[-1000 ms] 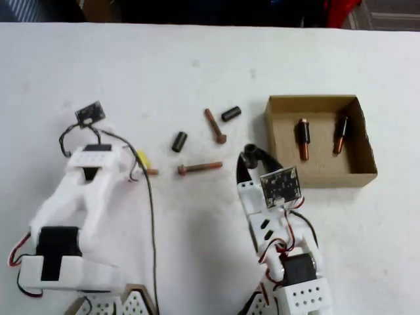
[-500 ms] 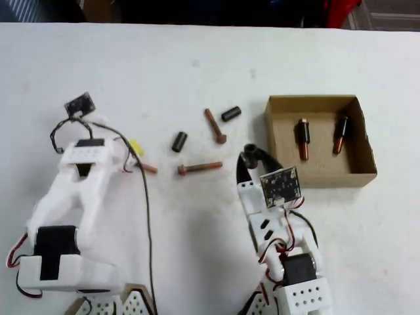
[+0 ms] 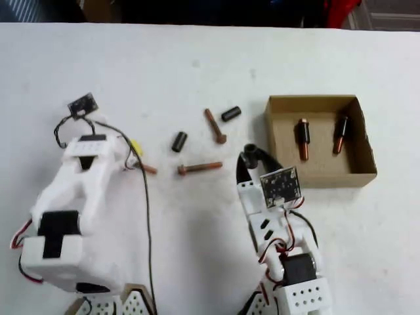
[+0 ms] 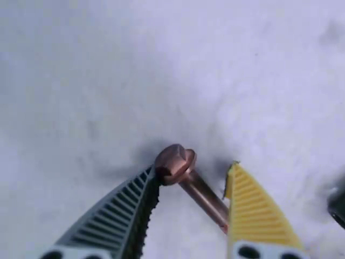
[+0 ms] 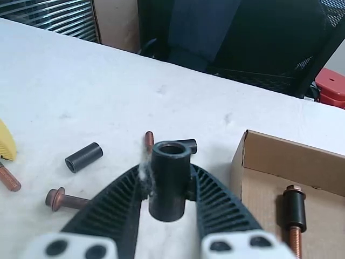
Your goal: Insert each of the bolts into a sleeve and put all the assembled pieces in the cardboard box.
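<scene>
Currently, my right gripper (image 5: 170, 174) clenches one upright sleeve (image 5: 170, 156); my left gripper (image 4: 193, 171) is open around one bolt (image 4: 175, 162). Beyond: two loose bolts (image 3: 200, 168), two loose sleeves (image 3: 179, 142). Cardboard box (image 3: 315, 100): two assembled pieces (image 3: 303, 138); three remain, I judge.

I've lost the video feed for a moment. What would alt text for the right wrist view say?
The right gripper holds a black sleeve upright between its fingers, open end up. On the white table beyond lie a loose sleeve and a copper bolt. To one side is a cardboard box holding an assembled piece.
</scene>
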